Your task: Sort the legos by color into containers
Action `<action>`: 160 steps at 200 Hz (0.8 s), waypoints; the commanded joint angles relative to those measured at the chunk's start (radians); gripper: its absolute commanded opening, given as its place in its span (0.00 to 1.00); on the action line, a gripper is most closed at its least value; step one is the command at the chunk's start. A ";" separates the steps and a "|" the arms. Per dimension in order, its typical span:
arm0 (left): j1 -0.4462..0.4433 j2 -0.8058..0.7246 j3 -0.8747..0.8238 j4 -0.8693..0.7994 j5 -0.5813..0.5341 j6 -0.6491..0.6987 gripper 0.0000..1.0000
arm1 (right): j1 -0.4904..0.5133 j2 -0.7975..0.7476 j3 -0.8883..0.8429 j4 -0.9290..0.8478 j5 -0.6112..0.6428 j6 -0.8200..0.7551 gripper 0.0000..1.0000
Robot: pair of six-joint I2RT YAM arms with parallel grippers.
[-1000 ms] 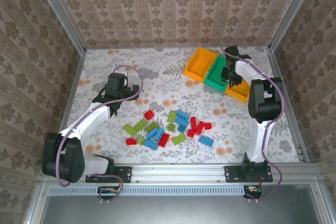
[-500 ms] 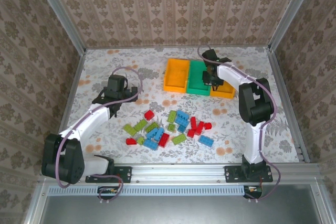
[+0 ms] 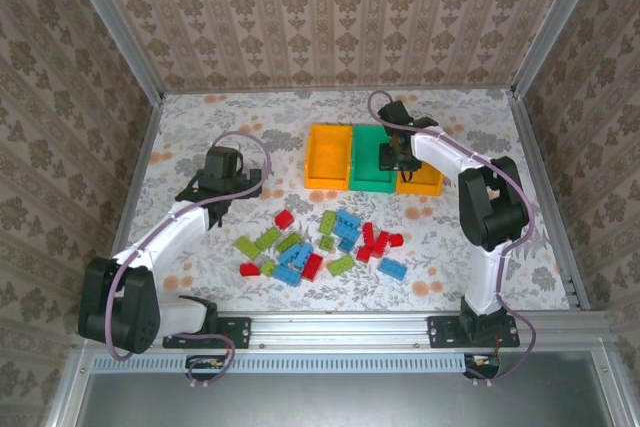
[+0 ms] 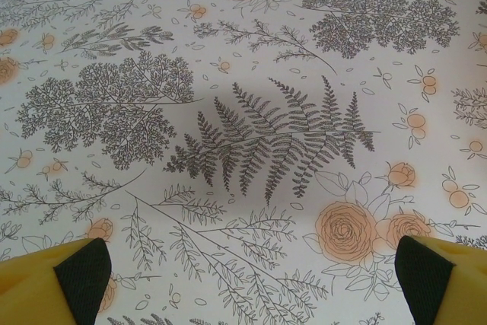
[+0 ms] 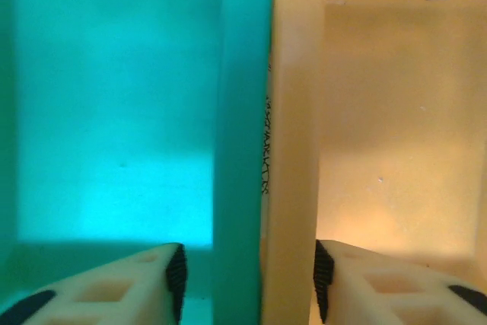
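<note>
Three containers stand in a row at the back: a left orange bin (image 3: 309, 161), a green bin (image 3: 372, 188) and a right orange bin (image 3: 429, 188). My right gripper (image 3: 396, 156) hangs over the seam between the green and right orange bins. In the right wrist view it (image 5: 247, 279) straddles the green wall (image 5: 242, 150) and the orange wall (image 5: 293, 150), open, with a gap at the left pad. Red, blue and lime legos (image 3: 320, 243) lie scattered mid-table. My left gripper (image 3: 218, 205) is open over bare cloth (image 4: 251, 272).
A flowered cloth (image 3: 200, 117) covers the table. Metal frame posts and patterned walls enclose it on three sides. A rail (image 3: 340, 325) with both arm bases runs along the near edge.
The three bins slid left and turned square to the table, carried by the right gripper. Its jaws then spread apart off the walls. The left arm stayed still.
</note>
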 commanded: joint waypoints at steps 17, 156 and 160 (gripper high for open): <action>-0.001 -0.011 -0.006 0.020 0.013 -0.017 1.00 | 0.072 -0.150 -0.046 0.008 -0.004 -0.098 0.77; -0.003 0.012 -0.007 0.044 0.034 -0.036 1.00 | 0.357 -0.149 -0.268 0.087 -0.203 -0.344 0.73; -0.003 0.012 -0.007 0.043 0.031 -0.036 1.00 | 0.357 -0.144 -0.267 0.086 -0.205 -0.346 0.73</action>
